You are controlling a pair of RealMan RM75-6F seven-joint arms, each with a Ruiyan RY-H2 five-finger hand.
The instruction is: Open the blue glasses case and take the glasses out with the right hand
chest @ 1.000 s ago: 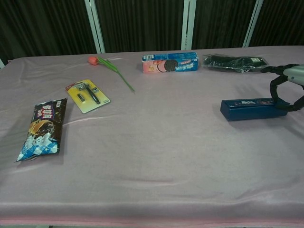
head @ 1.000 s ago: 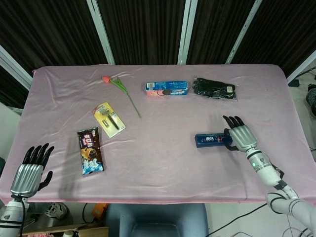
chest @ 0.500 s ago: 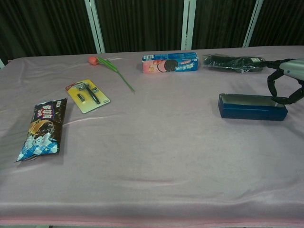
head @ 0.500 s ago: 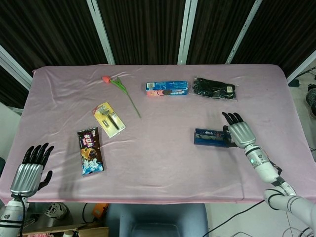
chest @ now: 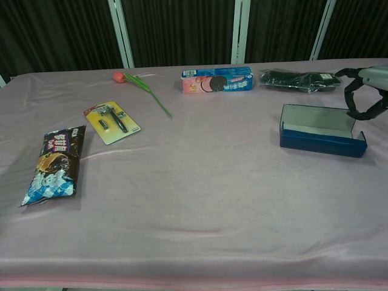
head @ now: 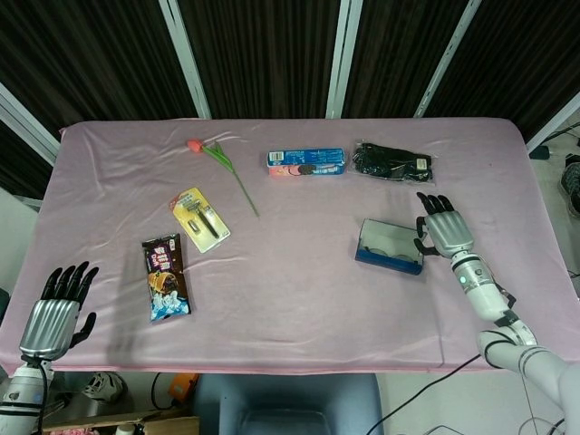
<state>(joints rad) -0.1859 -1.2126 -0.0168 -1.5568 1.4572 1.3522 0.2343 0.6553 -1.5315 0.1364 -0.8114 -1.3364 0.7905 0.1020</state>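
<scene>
The blue glasses case point(head: 390, 257) point(chest: 321, 140) lies right of centre on the pink tablecloth with its lid point(chest: 318, 116) swung up and back. From the head view I make out the dark outline of the glasses point(head: 387, 241) lying inside. My right hand point(head: 442, 234) point(chest: 367, 97) is at the case's right end, fingers apart and curved, a fingertip touching the lid's right edge; it holds nothing. Down at the lower left, over the table's front corner, my left hand point(head: 56, 313) hangs with its fingers spread and nothing in it; the chest view does not show it.
A snack bag point(head: 166, 277) point(chest: 54, 163) and a yellow razor pack point(head: 199, 218) point(chest: 112, 122) lie on the left. At the back are an artificial tulip point(head: 222, 163), a cookie box point(head: 306, 162) point(chest: 217, 80) and a black packet point(head: 392, 162) point(chest: 297, 79) just beyond the case.
The case's lid has gone from closed to fully raised, showing the inside. My right hand moved back and slightly right with the lid's edge. The left hand stayed still.
</scene>
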